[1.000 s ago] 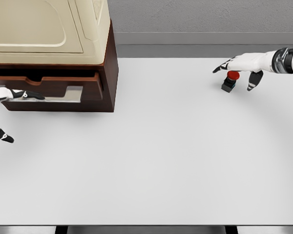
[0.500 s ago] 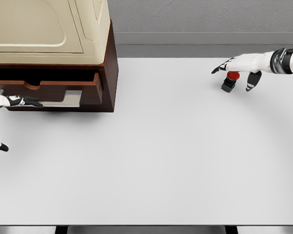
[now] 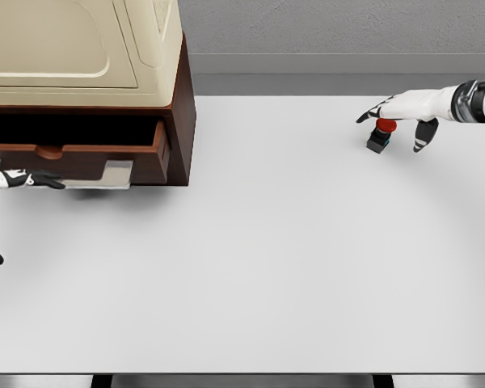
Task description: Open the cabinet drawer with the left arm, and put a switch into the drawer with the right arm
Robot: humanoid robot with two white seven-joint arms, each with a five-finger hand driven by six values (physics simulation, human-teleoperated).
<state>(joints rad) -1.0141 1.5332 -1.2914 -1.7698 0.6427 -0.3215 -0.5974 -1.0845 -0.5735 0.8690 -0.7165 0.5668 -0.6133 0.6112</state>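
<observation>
A dark wood cabinet (image 3: 182, 105) with a cream top stands at the back left. Its drawer (image 3: 89, 158) is pulled partly out, with a dark gap above the front panel. My left hand (image 3: 28, 179) comes in at the left edge, its fingers hooked on the drawer's silver handle (image 3: 105, 172) and its thumb hanging lower, near the picture's edge. At the back right a small black switch (image 3: 379, 137) with a red button stands on the table. My right hand (image 3: 392, 125) hovers over it, open, fingers spread to either side without holding it.
The white table (image 3: 267, 259) reaches from the cabinet to the right edge. A grey wall runs along the back. The table's front edge lies at the bottom of the view.
The drawer has slid further out toward me. My left hand has moved down and to the left with the handle. The right hand has barely shifted above the switch.
</observation>
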